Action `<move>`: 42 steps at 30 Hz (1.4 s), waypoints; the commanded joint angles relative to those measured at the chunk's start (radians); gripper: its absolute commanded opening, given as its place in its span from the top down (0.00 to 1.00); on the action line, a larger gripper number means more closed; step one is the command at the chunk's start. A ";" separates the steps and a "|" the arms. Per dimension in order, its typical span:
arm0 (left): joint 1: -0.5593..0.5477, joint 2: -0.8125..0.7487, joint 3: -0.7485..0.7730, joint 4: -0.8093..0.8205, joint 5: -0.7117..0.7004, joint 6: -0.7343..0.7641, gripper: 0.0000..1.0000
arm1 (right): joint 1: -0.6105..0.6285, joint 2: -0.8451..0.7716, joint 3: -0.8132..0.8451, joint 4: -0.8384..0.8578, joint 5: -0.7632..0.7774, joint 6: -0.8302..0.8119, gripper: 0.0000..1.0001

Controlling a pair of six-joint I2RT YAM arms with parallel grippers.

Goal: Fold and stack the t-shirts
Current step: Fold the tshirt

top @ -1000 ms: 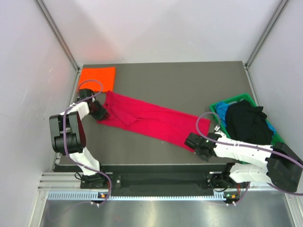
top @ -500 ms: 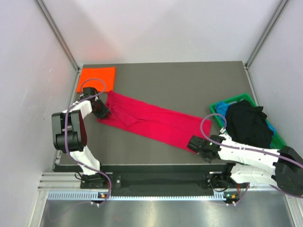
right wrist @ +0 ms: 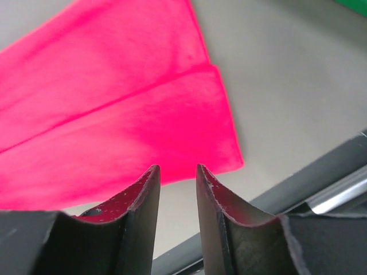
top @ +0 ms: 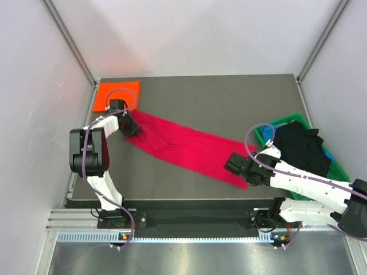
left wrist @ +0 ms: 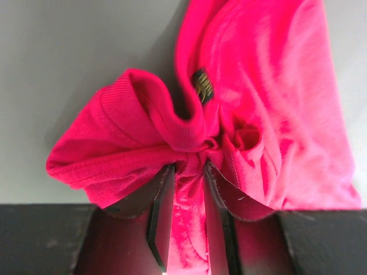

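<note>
Folding of the crimson shirt is in hand: it lies stretched slantwise across the table, collar end clamped in the left gripper, while the right gripper hangs by the hem, jaws apart and empty. Next, that hem probably needs a firm hold. Only the overhead view shows the folded orange shirt at the far-left corner

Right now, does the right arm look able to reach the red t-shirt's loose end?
Probably yes. The right end effector hangs over the red t-shirt, jaws apart and empty; only air lies between.
</note>
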 commanded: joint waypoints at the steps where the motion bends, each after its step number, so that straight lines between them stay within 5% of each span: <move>1: -0.047 0.135 -0.003 0.079 -0.025 -0.016 0.68 | 0.017 -0.032 0.062 -0.031 0.082 -0.050 0.67; 12: -0.136 0.302 0.215 0.056 0.015 -0.027 0.67 | 0.017 -0.075 0.103 0.075 0.179 -0.176 0.65; 26: -0.212 0.682 0.754 0.050 0.112 -0.103 0.67 | -0.029 0.006 0.148 0.323 0.263 -0.466 0.64; 33: -0.209 0.866 1.066 0.029 0.086 -0.116 0.66 | -0.159 0.149 0.180 0.495 0.142 -0.647 0.64; 42: -0.164 0.809 1.108 -0.027 -0.029 -0.073 0.67 | -0.221 0.226 0.192 0.610 -0.001 -0.822 0.66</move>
